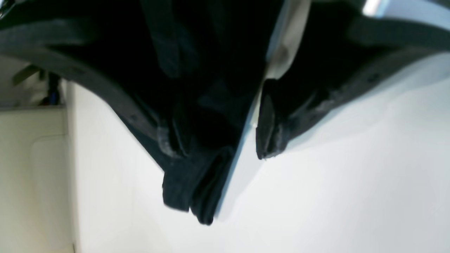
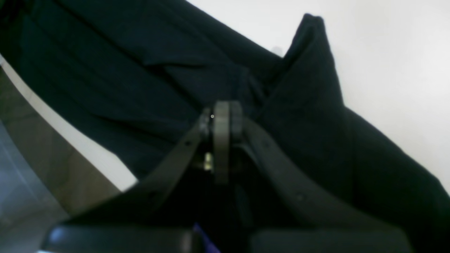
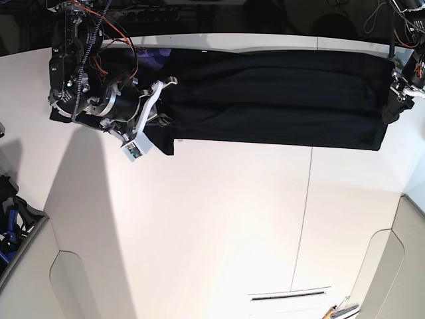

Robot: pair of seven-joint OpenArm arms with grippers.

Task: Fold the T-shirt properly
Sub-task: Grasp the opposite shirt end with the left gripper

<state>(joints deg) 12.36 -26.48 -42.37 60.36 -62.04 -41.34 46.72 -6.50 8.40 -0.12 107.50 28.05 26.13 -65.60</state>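
The black T-shirt lies stretched in a long band across the far side of the white table. A bit of its purple print shows near the left end. My right gripper, at the left in the base view, is shut on a fold of the shirt, with its pads pressed together. My left gripper is at the shirt's other end. In the left wrist view its jaws stand apart around. A bunch of the shirt hangs against one finger, with a gap to the other.
A seam runs down the table. A dark bin with blue items stands off the table's left edge. Small tools lie at the near right corner. Cables and the arm base sit at the far left.
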